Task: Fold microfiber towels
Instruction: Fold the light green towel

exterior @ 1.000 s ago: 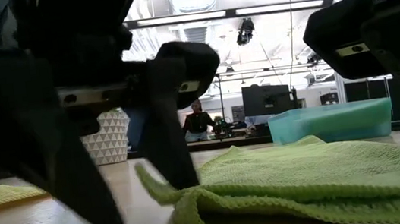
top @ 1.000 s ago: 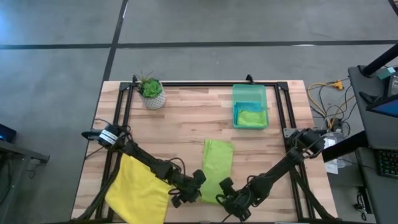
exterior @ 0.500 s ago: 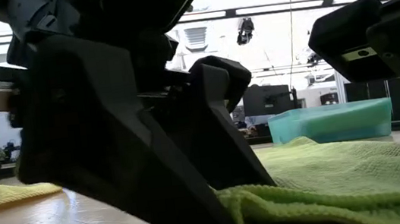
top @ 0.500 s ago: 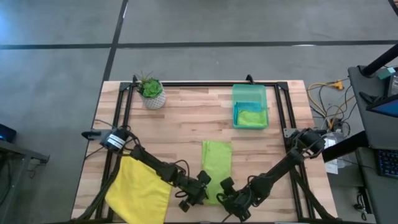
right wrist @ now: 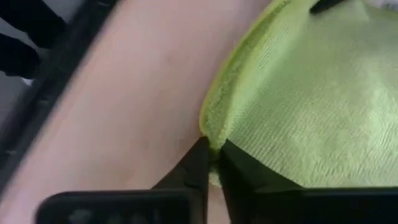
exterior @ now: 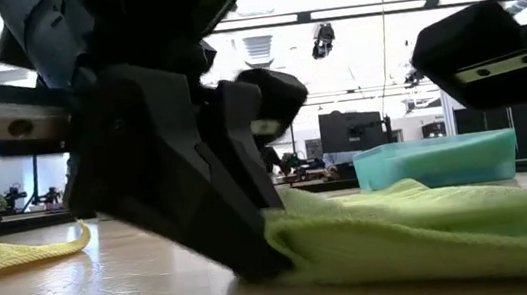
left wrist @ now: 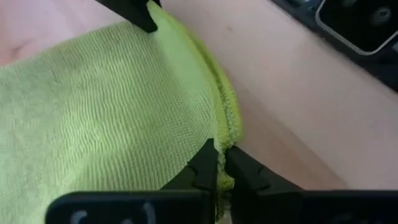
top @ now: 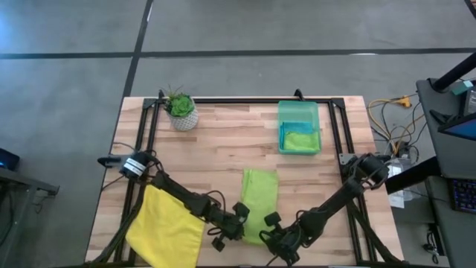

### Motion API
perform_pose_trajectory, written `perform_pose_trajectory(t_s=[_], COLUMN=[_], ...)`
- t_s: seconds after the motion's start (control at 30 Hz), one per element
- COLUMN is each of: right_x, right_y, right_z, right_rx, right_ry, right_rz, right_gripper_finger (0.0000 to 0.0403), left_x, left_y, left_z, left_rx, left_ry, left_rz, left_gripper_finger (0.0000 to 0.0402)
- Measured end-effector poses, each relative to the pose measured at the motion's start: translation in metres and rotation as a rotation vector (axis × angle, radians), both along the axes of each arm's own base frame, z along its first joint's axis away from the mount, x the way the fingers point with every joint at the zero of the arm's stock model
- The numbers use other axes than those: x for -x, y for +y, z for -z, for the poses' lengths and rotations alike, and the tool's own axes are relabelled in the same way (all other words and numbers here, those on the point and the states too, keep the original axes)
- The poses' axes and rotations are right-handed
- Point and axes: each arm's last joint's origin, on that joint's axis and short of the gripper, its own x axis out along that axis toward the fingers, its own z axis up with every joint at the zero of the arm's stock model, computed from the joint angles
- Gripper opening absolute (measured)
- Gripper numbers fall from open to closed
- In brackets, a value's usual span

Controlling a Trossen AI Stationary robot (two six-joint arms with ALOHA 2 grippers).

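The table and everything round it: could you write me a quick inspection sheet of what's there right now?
Surface: wooden table, black frame along its edges.
Job's things: lime green towel folded in a strip mid-table; yellow towel at the near left corner; another lime green cloth in the green bin.
Clutter: potted plant.
Grippers: left gripper and right gripper each shut on a near corner of the lime green towel.
Cables: loose wires off the right edge.
Surroundings: grey floor; monitors behind.

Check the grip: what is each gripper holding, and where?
Both hold the lime green towel: left gripper and right gripper each pinch a near corner.
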Motion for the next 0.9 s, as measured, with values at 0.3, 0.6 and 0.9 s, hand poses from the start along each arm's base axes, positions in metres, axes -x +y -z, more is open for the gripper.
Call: perform_pose_trajectory(t_s=[0.3,0.6,0.9], right_x=[0.003,0.004,0.005], right_y=[-0.005,-0.004,-0.009], right_z=[-0.039,-0.067,-0.061], right_rx=[-0.160,-0.342,-0.365], right_ry=[-0.018,-0.043,-0.012], right_rz=[0.167,0.272,0.346], right_gripper_finger=[0.0010,0.0009,0.0009], left_x=[0.009,0.017,0.010], left_y=[0.007,0.007,0.024], left_z=[-0.041,-0.063,-0.061], left_rx=[0.013,0.217,0.206], left_ry=[-0.041,0.027,0.036], left_rz=[-0.040,0.020,-0.021], left_gripper_finger=[0.0004,0.0004,0.0004])
